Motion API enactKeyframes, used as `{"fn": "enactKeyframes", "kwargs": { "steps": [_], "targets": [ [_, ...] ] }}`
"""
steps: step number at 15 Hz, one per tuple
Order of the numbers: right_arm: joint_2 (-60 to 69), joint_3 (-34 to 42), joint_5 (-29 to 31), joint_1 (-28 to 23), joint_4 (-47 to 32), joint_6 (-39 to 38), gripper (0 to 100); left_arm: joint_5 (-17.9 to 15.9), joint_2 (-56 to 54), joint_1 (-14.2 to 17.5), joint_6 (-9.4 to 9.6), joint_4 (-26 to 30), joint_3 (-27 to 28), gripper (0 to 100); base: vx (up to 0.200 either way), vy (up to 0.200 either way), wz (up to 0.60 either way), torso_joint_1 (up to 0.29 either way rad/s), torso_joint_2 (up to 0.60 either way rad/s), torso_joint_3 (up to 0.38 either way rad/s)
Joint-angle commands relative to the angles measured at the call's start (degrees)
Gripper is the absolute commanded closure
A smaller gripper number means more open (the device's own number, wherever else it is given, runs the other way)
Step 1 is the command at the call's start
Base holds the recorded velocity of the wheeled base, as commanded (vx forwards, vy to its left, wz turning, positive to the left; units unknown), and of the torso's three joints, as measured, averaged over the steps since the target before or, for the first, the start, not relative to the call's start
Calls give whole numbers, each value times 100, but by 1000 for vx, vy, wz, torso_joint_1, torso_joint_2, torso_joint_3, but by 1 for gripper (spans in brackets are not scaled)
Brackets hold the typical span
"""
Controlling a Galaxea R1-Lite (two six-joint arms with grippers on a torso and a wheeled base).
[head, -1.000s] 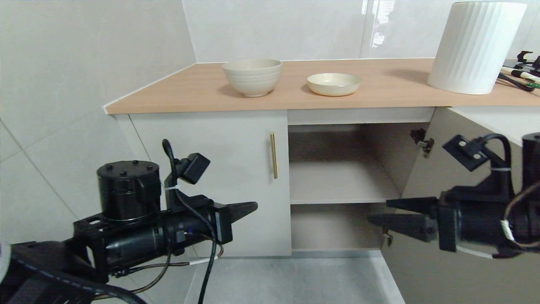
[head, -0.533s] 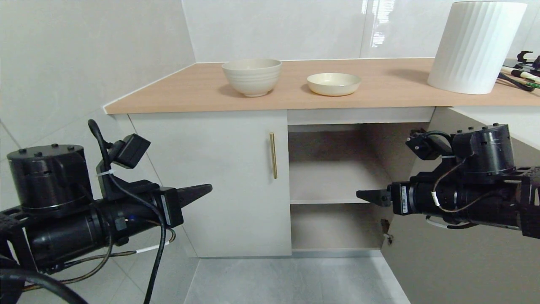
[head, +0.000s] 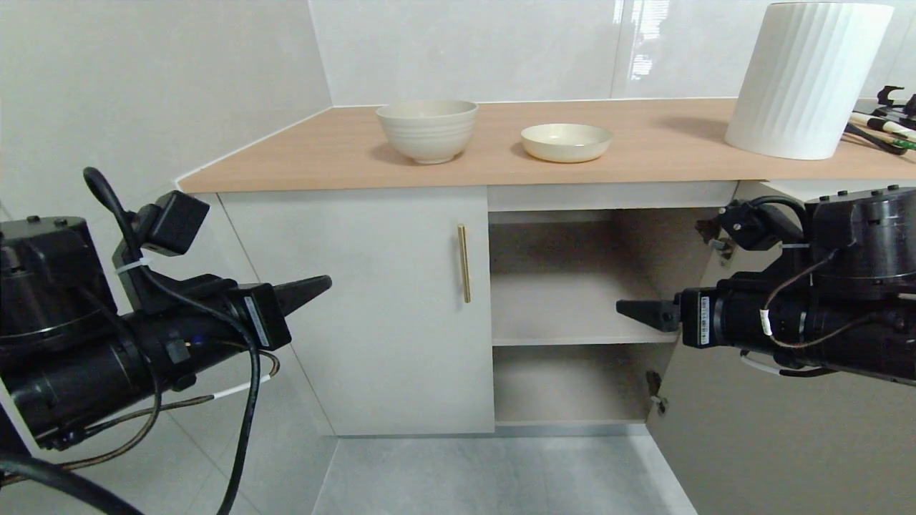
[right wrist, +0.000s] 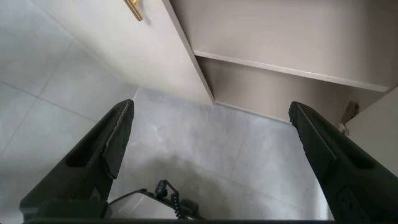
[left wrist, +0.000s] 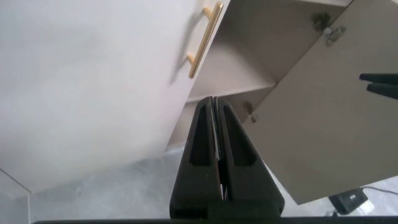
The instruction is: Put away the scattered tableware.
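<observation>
A deep beige bowl (head: 428, 129) and a shallow cream dish (head: 566, 141) stand side by side on the wooden countertop (head: 665, 154). Both grippers hang well below them, in front of the cabinet. My left gripper (head: 322, 284) is level with the closed left door (head: 379, 307), and its fingers (left wrist: 213, 124) are pressed together with nothing between them. My right gripper (head: 626, 309) sits at the mouth of the open cabinet bay, level with the middle shelf (head: 572, 311). It stands wide open (right wrist: 211, 107) and empty.
The right cabinet door (head: 758, 429) is swung open toward me under my right arm. A gold handle (head: 464, 262) is on the closed door. A tall white ribbed container (head: 809, 79) and some utensils (head: 887, 127) occupy the counter's right end.
My left arm has drawn back to the left and risen. The right gripper has shifted while staying at about the same height. Bowl and dish have not moved.
</observation>
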State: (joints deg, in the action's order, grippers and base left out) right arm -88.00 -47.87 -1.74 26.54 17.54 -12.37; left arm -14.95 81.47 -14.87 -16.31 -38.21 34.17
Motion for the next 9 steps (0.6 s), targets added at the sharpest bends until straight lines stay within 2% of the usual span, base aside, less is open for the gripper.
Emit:
{"fn": "enactKeyframes", "kwargs": {
  "steps": [1, 3, 9],
  "targets": [
    [55, 6, -1, 27, 4, -2, 0, 9, -140, 2, -4, 6, 28, 100, 0, 0, 0, 0, 0, 0],
    [64, 6, -1, 44, 4, -2, 0, 0, -272, 28, -4, 41, 46, 100, 0, 0, 0, 0, 0, 0],
    [82, 15, -1, 44, 4, -2, 0, -17, -360, 301, -21, 331, 195, 100, 200, 0, 0, 6, 2, 6]
  ]
}}
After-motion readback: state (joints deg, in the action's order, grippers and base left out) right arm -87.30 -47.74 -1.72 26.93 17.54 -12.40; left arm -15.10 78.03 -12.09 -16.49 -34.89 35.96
